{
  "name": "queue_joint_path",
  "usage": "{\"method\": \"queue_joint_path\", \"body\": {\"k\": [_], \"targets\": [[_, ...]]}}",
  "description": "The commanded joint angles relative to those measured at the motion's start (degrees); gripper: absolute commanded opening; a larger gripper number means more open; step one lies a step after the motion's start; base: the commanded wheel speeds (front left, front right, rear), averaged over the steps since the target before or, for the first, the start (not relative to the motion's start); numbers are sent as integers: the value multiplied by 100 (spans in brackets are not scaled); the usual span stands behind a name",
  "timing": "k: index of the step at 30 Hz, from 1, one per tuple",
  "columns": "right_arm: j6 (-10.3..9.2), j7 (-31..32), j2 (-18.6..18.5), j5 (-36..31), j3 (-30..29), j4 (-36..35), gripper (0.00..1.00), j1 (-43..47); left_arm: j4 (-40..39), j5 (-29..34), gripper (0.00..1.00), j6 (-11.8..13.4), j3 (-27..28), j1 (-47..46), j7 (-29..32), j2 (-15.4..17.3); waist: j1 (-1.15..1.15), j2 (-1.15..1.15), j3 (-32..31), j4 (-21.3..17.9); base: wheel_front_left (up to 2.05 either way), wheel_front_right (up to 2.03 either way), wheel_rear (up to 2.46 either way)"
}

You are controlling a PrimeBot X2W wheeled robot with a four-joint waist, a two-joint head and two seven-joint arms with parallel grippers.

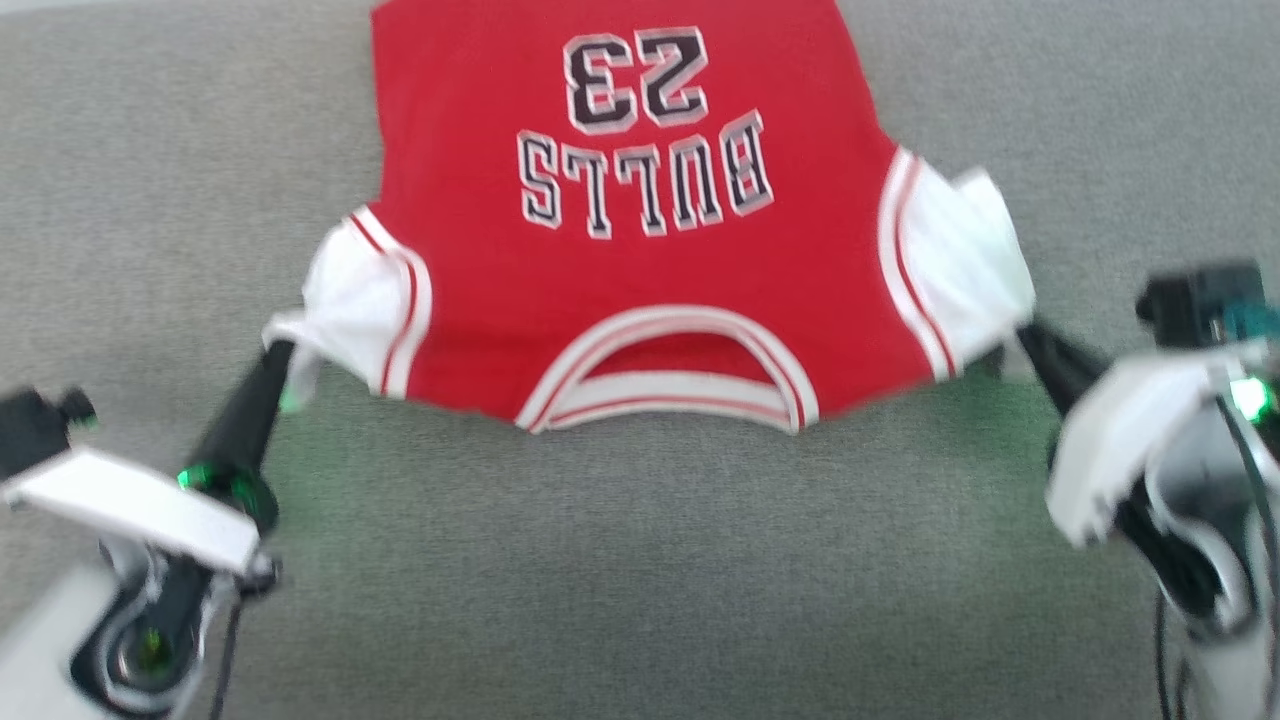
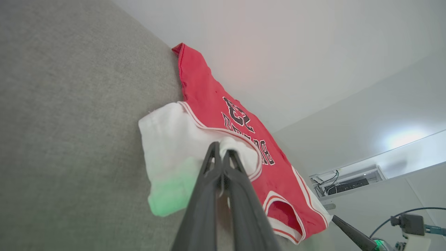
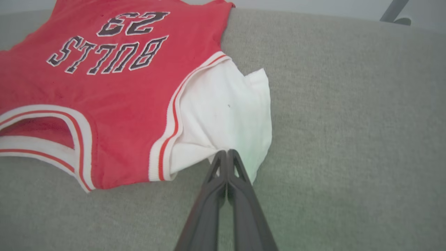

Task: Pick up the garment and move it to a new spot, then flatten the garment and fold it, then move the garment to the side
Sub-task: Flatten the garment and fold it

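The garment (image 1: 640,280) is a red jersey with black print, lying print-up on the grey surface with its striped round neck toward me and its hem running past the top of the head view. My left gripper (image 1: 285,352) is shut on the white left sleeve end (image 2: 174,146). My right gripper (image 1: 1020,335) is shut on the lower edge of the white right sleeve end (image 3: 226,111). Both sleeves are drawn outward and bunched at the fingertips. In the left wrist view my left gripper (image 2: 221,151) pinches the sleeve fabric; in the right wrist view my right gripper (image 3: 227,153) does the same.
The grey fabric-covered surface (image 1: 640,560) stretches all around the garment. In the left wrist view a pale wall stands beyond the surface's far edge, with a shelf of cables (image 2: 348,181) at the lower right, and the right arm's finger (image 2: 352,235) reaches in.
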Motion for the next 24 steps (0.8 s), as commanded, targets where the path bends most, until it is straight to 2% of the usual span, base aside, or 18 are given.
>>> {"method": "queue_joint_path", "body": {"k": [1, 8, 12, 19, 24], "targets": [[-11, 211, -35, 94, -63, -316, 0, 329, -89, 175, 0, 13, 38, 224, -27, 28, 0, 0, -66, 56, 0, 0, 0], [-9, 1123, 102, 344, -619, -1882, 0, 1958, -562, 769, 0, 13, 67, 1120, -27, 149, 0, 0, -160, 177, 0, 0, 0], [-9, 1421, 283, 399, -894, -2572, 0, 2693, -931, 857, 0, 13, 245, 1691, -28, 225, 0, 0, -153, 197, 0, 0, 0], [-9, 1580, 480, 400, -1191, -3182, 0, 3227, -1379, 1000, 0, 13, 592, 2395, -27, 315, 0, 0, -90, 193, 0, 0, 0], [-9, 1603, 496, 301, -1083, -3042, 0, 3012, -1493, 1169, 0, 13, 479, 2311, -27, 192, 0, 0, -87, 235, 0, 0, 0]]}}
